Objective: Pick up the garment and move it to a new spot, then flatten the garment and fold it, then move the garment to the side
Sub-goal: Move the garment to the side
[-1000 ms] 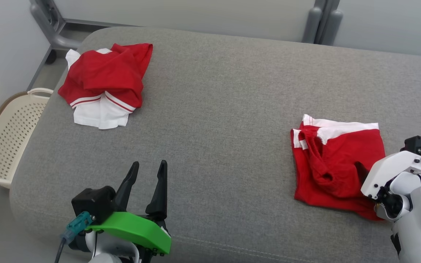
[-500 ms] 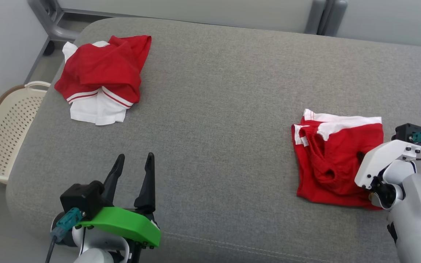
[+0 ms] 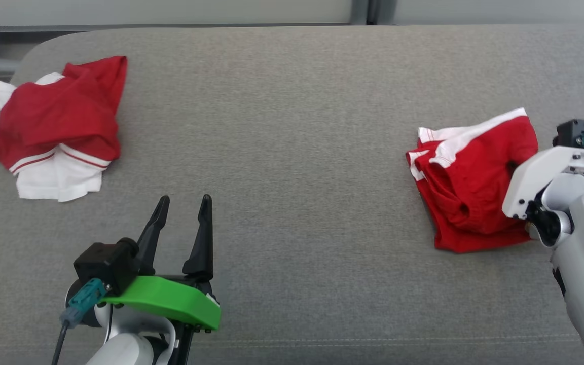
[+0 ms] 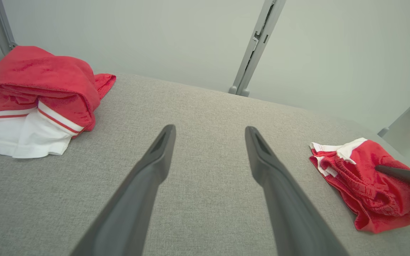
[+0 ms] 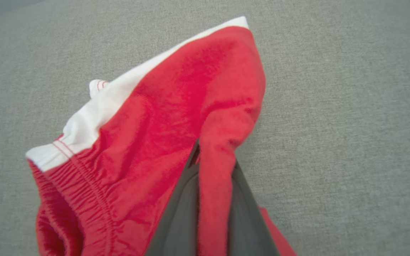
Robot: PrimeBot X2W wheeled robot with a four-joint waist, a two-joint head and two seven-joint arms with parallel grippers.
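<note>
The garment (image 3: 469, 187) is a pair of red shorts with white trim, lying bunched on the right of the grey cushion (image 3: 292, 126). My right gripper (image 3: 512, 165) is shut on a fold of its red cloth. In the right wrist view a ridge of the garment (image 5: 176, 117) is pinched between the two dark fingers of that gripper (image 5: 215, 160) and pulled up. The left wrist view shows the garment (image 4: 368, 188) far right with a dark finger (image 4: 393, 172) in it. My left gripper (image 3: 183, 203) (image 4: 208, 129) hovers open over bare cushion at the lower left.
A second red and white garment (image 3: 59, 121) (image 4: 37, 85) lies crumpled at the cushion's far left. A grey metal post (image 4: 255, 46) stands against the wall behind the cushion. The cushion's front seam (image 3: 322, 342) runs close to my arms.
My right gripper has shut on the garment and drawn its right side up, bunching it. The head camera has swung, shifting the whole picture. The left gripper stays open.
</note>
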